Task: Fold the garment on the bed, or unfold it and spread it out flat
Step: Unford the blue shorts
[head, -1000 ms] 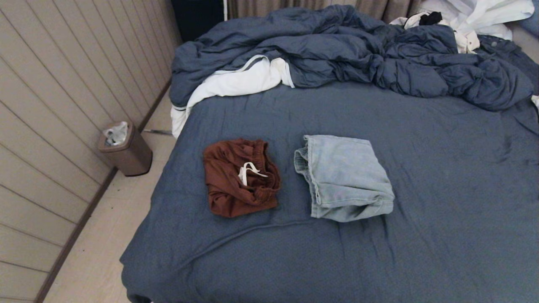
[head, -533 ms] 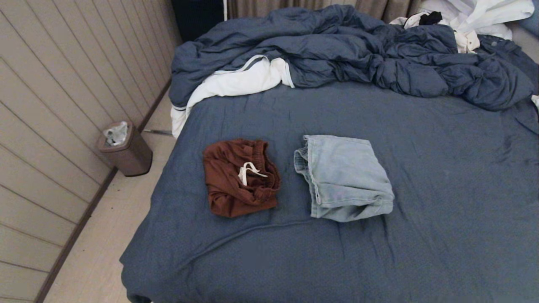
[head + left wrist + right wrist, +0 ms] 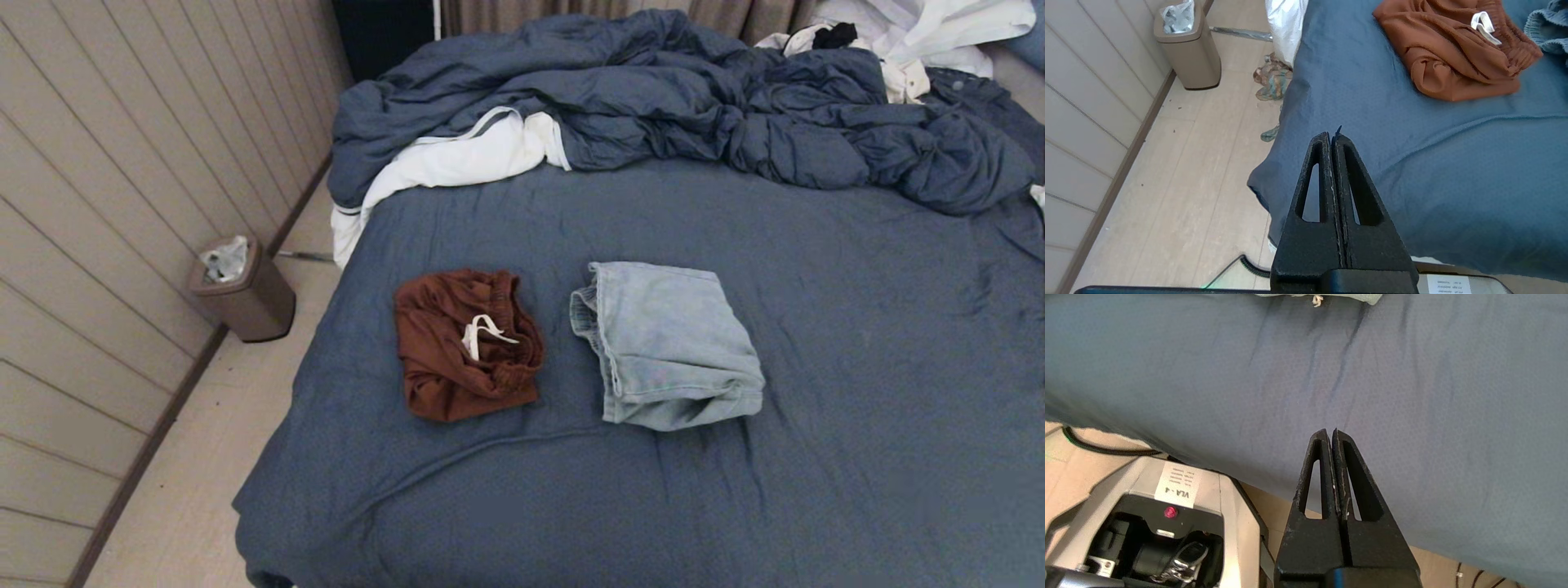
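Two folded garments lie side by side on the bed [image 3: 857,343]. Rust-brown shorts [image 3: 465,347] with a white drawstring sit to the left and show again in the left wrist view [image 3: 1453,53]. Light blue shorts [image 3: 669,347] sit to the right. Neither arm shows in the head view. My left gripper [image 3: 1332,136] is shut and empty, held off the bed's near left corner, well short of the brown shorts. My right gripper [image 3: 1329,432] is shut and empty too, over the near edge of the sheet.
A rumpled blue duvet [image 3: 694,106] and white linens [image 3: 457,159] fill the far end of the bed. A tan waste bin [image 3: 245,290] stands on the floor by the panelled wall at left. Some cloth [image 3: 1269,77] lies on the floor beside the bed. My base [image 3: 1167,526] sits below the bed's edge.
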Controlling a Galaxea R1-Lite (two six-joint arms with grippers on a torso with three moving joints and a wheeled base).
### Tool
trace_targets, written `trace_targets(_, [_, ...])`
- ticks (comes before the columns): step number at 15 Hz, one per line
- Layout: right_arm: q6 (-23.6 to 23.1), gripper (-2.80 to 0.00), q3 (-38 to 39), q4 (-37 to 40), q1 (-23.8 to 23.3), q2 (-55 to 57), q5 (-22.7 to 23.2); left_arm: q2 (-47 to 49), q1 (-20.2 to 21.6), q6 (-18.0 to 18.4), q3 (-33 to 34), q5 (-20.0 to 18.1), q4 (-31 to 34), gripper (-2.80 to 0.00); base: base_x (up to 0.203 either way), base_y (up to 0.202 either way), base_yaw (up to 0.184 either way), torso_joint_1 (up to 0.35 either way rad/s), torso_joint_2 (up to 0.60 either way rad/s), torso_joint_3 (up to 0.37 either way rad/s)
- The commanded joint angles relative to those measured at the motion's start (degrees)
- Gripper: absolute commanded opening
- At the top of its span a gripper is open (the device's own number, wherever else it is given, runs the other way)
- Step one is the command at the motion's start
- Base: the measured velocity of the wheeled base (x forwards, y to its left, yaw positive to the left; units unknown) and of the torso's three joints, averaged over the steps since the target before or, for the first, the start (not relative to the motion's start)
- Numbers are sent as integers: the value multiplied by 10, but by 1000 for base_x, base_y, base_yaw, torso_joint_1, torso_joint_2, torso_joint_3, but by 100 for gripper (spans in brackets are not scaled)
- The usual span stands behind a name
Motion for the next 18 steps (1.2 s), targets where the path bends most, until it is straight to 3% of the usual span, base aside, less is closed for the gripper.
trace_targets(1, [-11,-280,0,0,-18,1,2,1,0,-1,0,1,0,-280,0,0,0,0,0,0])
trace_targets(3, [-14,-280,0,0,-80,-10,2,1,0,-1,0,1,0,-280,0,0,0,0,0,0])
trace_targets(4, [-15,-280,0,0,-85,-34,3,1,0,-2,0,1,-1,-280,0,0,0,0,0,0])
trace_targets(8, [-2,-280,0,0,-64,-155,4,1,0,-11,0,5,-1,-280,0,0,0,0,0,0])
trace_targets(11, [45,-280,0,-1,-62,-154,-9,1,0,-38,0,7,-3,-280,0,0,0,0,0,0])
trace_targets(18, [53,-280,0,-2,-63,-155,-14,1,0,-53,0,10,-6,-280,0,0,0,0,0,0])
